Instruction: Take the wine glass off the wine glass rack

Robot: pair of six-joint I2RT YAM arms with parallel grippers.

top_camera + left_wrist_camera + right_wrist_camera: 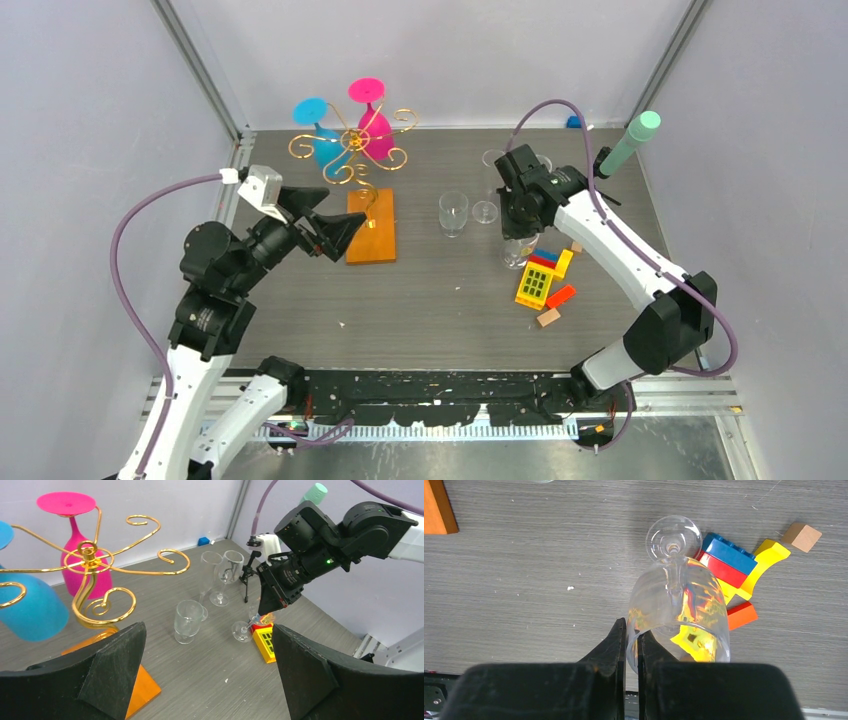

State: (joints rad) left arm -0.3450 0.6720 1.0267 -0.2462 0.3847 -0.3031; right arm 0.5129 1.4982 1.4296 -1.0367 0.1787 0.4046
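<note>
The wine glass rack [352,150], gold wire on an orange-brown base [371,228], stands at the back left. A pink wine glass [376,135] and a blue wine glass [325,150] hang upside down from its arms. My left gripper [330,228] is open and empty just left of the base; in its wrist view the rack [90,555] rises at the left. My right gripper [632,637] is shut on the rim of a clear wine glass [679,605], one finger inside the bowl. That glass [515,250] is tilted, its foot low beside the toy bricks.
A clear tumbler [453,212] and two clear stemmed glasses [485,210] stand mid-table. Coloured toy bricks [545,282] lie under the right arm. A black tripod with a mint-green tip [630,143] stands at the back right. Grey walls close in both sides.
</note>
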